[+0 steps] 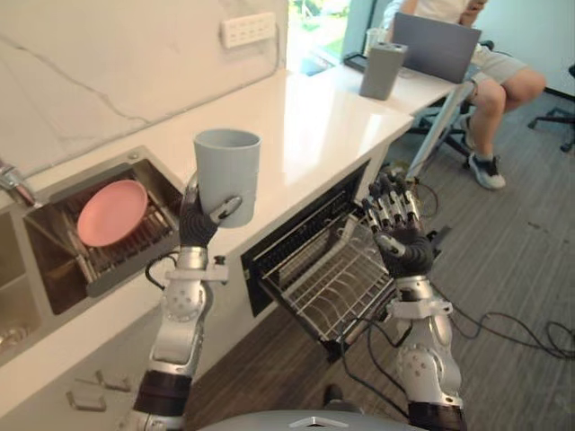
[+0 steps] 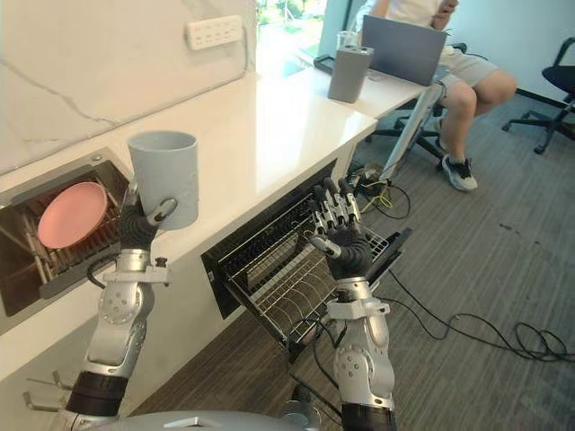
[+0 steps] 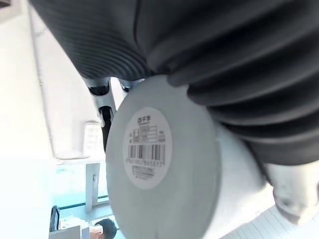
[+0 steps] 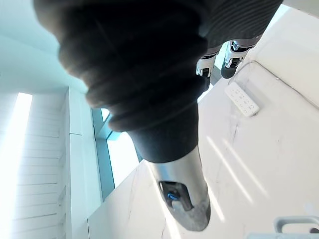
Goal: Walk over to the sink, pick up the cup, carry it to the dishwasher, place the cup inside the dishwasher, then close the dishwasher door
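a white worktop (image 1: pixel 314 117) is shown running along a marbled wall (image 1: pixel 117 72), on which a white socket strip (image 1: pixel 248 29) is mounted. a pink plate (image 1: pixel 111 212) is seen propped in a wire rack (image 1: pixel 121 256) at the near end, with a metal tap (image 1: pixel 13 184) near it. at the far end a tall grey container (image 1: pixel 384 70) is stood upright beside an open grey laptop (image 1: pixel 436 47). behind the laptop a seated person (image 1: pixel 499 72) is shown, one shoe (image 1: pixel 485 171) set on the grey wood-grain floor (image 1: pixel 521 260). a dark office chair (image 2: pixel 561 67) is seen further off.
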